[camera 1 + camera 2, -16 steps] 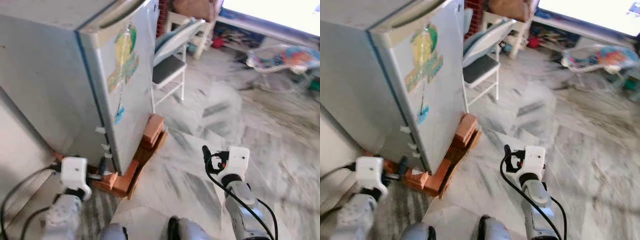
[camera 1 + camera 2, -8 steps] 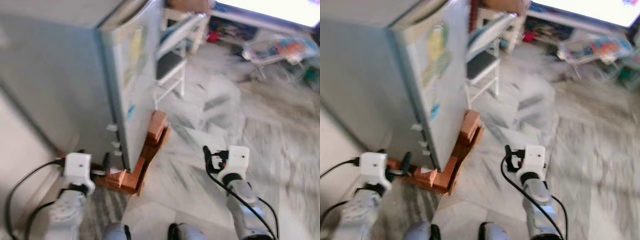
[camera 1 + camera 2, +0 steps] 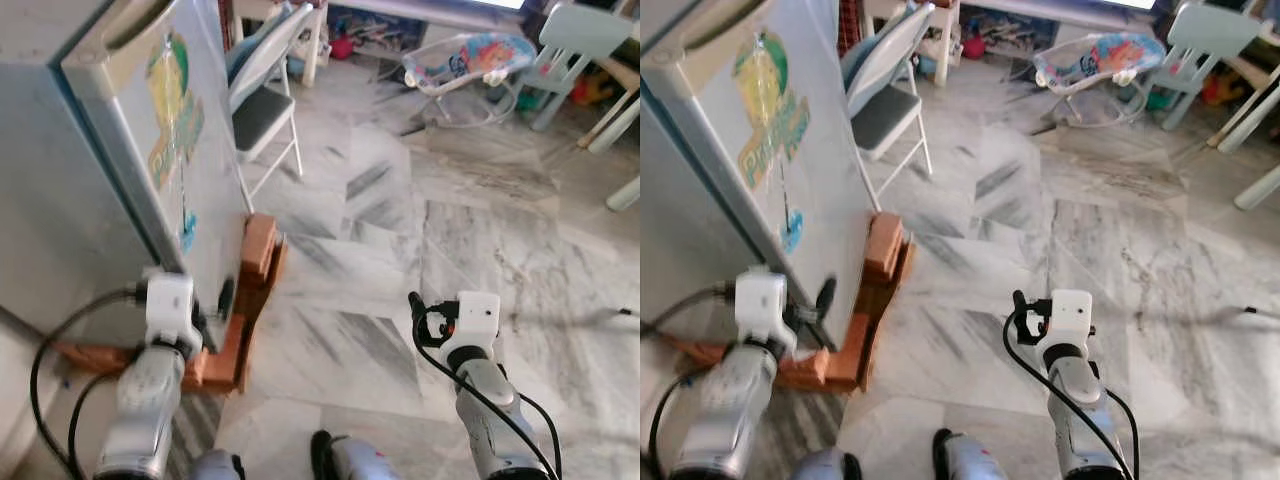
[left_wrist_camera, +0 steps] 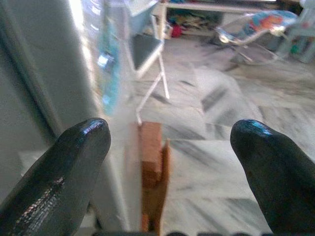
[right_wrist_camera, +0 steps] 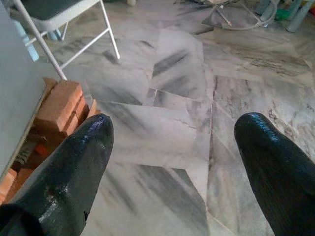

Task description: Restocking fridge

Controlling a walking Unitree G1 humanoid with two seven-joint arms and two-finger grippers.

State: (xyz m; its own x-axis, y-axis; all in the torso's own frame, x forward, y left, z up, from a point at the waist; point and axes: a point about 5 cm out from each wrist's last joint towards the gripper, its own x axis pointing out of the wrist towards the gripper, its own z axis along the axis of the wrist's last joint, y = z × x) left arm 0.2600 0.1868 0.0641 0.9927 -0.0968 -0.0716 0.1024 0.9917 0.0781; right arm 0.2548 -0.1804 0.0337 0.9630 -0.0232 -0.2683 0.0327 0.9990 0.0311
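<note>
A closed grey fridge [image 3: 110,150], its door [image 3: 790,170] bearing colourful stickers [image 3: 172,110], stands at the left on red bricks [image 3: 258,245] over a grey marble floor [image 3: 420,230]. The left gripper [image 4: 170,142] hangs near the door's lower corner, jaws wide apart and empty. The right gripper [image 5: 172,147] hovers over the floor, jaws likewise spread, holding nothing. A folding chair [image 3: 262,85] stands just beyond the fridge; a baby bouncer [image 3: 470,60] sits far right.

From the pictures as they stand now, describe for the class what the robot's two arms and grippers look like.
Both arms are silver tubes ending in a white boxy wrist block, with black cables looping alongside. The left gripper and right gripper each have two long, glossy black fingers with rounded tips. No markings can be made out.
</note>
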